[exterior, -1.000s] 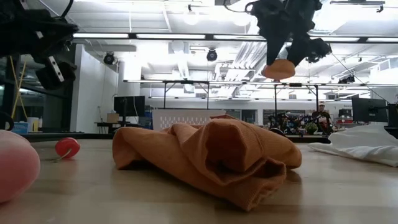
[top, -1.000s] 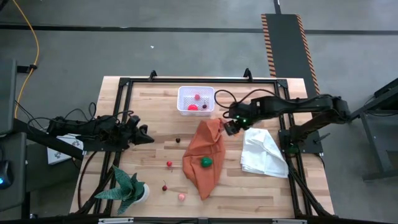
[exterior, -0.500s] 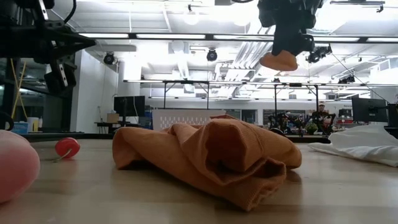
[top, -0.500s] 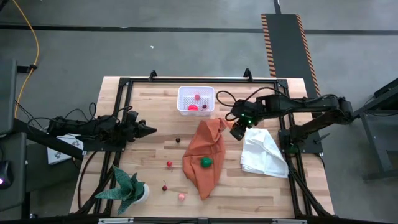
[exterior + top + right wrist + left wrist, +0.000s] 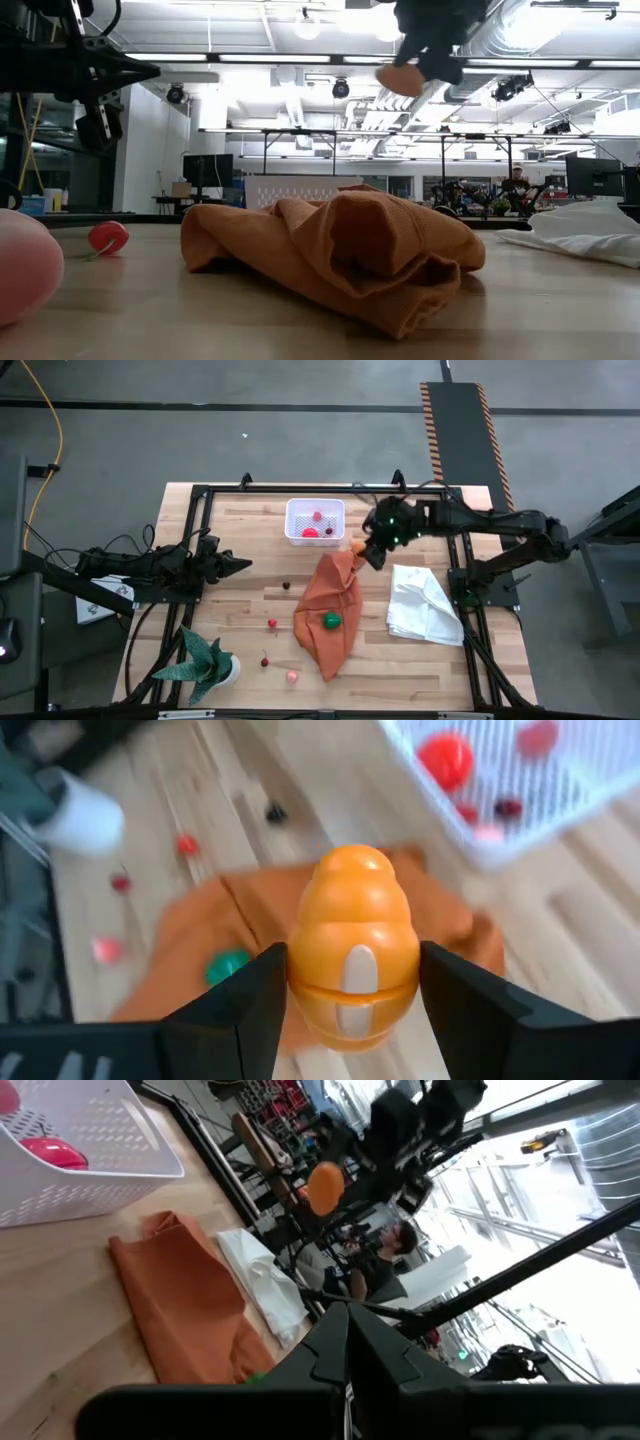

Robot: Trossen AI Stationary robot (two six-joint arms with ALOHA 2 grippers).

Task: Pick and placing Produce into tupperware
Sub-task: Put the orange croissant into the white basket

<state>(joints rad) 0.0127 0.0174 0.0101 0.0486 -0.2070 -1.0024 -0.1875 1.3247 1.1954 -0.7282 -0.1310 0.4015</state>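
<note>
The tupperware (image 5: pixel 315 520), a white tub, stands near the far edge and holds red and dark produce. My right gripper (image 5: pixel 364 552) hangs just right of it, above the far corner of the orange cloth (image 5: pixel 330 610), shut on an orange produce piece (image 5: pixel 352 945). A green piece (image 5: pixel 331 620) lies on that cloth. Dark (image 5: pixel 286 585), red (image 5: pixel 272 624), cherry (image 5: pixel 265 660) and pink (image 5: pixel 292 676) pieces lie loose on the wood. My left gripper (image 5: pixel 243 566) stays shut and level at the table's left, holding nothing. My right gripper pinches the orange piece by its two opposite sides (image 5: pixel 300 970), one dark finger (image 5: pixel 240 1015) on each side. The fingers slant downward from the table's right. The piece is lifted clear, high above the cloth (image 5: pixel 400 78).
A crumpled white cloth (image 5: pixel 425 605) lies at the right. A green spiky potted plant (image 5: pixel 205 665) stands at the near left corner. Black frame rails (image 5: pixel 300 490) run along the table's edges. Bare wood lies between the tub and my left gripper.
My right gripper has risen and gone toward the far edge and the tub, rolling its wrist as it went. The orange piece stayed in its fingers. My left gripper has turned a little at the wrist without leaving its place.
</note>
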